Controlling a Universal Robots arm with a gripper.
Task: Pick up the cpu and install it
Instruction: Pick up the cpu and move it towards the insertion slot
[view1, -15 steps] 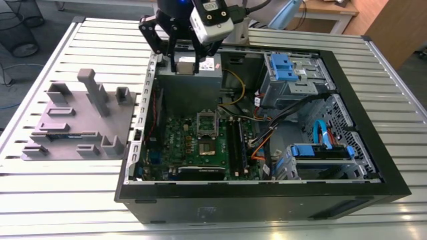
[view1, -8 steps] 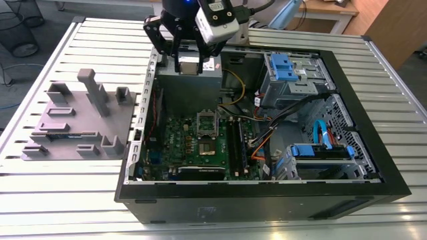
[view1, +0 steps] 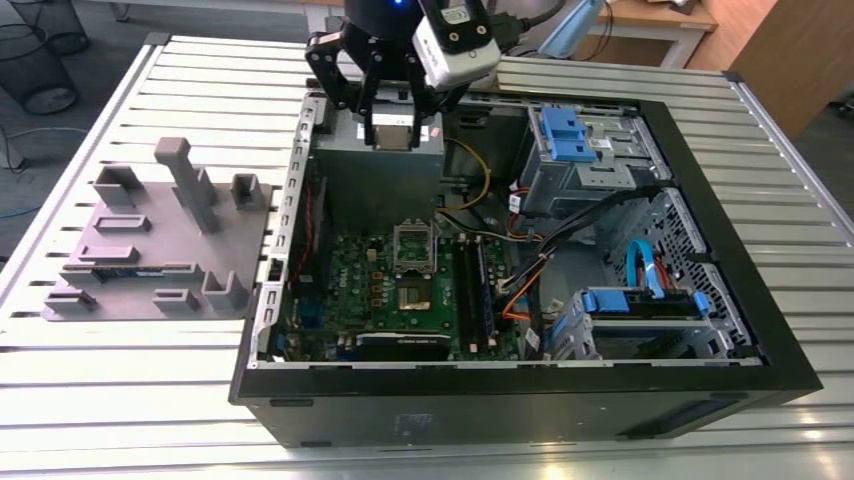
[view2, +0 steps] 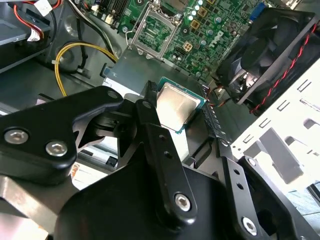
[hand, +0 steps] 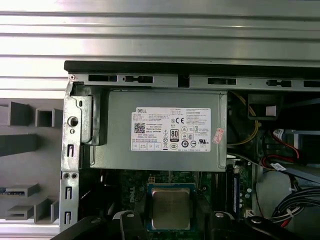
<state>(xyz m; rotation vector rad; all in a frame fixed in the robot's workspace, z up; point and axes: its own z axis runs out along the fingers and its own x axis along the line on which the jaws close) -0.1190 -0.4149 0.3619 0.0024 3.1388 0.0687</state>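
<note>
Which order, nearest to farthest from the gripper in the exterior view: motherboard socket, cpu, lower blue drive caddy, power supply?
1. cpu: clamped between the fingers of the gripper.
2. power supply: grey box directly beneath the gripper.
3. motherboard socket: mid-board, beyond the power supply.
4. lower blue drive caddy: far corner, toward the exterior view's right.

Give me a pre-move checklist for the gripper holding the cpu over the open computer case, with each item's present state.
1. Small square silver-topped cpu clamped in the black gripper: ok, a finger on each of two opposite edges.
2. Cpu above the metal-framed square socket on the green motherboard: not ok; it hangs over the grey metal power supply box.
3. Socket free of a chip: ok.
4. Cpu's corner mark matched to the socket: cannot tell.
5. Yellow cables off the line from cpu to socket: ok, they lie beside the power supply box.
</note>
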